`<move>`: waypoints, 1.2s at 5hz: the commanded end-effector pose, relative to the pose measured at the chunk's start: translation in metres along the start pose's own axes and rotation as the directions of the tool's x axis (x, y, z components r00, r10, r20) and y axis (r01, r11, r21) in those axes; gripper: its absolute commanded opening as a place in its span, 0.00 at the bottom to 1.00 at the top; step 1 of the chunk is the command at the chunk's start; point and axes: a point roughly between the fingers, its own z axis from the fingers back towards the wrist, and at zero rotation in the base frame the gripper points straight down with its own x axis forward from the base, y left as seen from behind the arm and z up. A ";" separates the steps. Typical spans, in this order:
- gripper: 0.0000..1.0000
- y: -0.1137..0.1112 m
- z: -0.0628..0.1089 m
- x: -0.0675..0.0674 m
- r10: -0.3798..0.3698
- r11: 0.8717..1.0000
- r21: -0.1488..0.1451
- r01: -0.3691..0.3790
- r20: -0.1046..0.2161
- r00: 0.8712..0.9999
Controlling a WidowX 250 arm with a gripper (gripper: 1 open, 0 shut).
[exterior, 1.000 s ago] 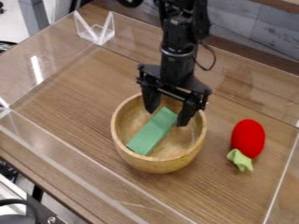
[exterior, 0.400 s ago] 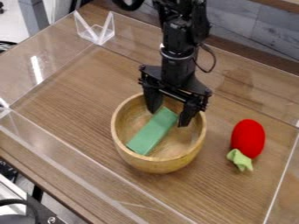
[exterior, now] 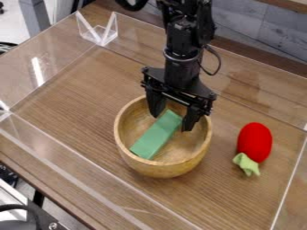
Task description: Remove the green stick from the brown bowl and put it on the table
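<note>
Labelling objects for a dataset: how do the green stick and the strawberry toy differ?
The green stick is flat, rectangular and light green; the strawberry toy is rounded and red with a small green stem. The stick leans tilted inside the brown bowl; the strawberry lies on the table. Neither is held.

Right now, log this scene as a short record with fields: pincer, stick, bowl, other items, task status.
pincer: open, pointing down, fingers straddling the upper end of the green stick
green stick: leaning inside the brown bowl, upper end at the far rim
brown bowl: upright on the table
other items: red strawberry toy on the table, right of the bowl in the picture, apart from it
task status: stick not yet lifted out
</note>
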 end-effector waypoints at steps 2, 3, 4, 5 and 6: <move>1.00 0.014 0.018 0.002 -0.045 0.999 -0.005 0.045 0.071 0.996; 1.00 0.021 0.019 0.002 -0.069 0.997 -0.010 0.070 0.075 0.995; 1.00 0.022 0.011 0.003 -0.063 0.998 -0.011 0.065 0.080 0.995; 1.00 0.022 0.004 0.006 -0.054 0.998 -0.012 0.055 0.084 0.995; 1.00 0.023 -0.003 0.008 -0.047 0.999 -0.010 0.048 0.088 0.995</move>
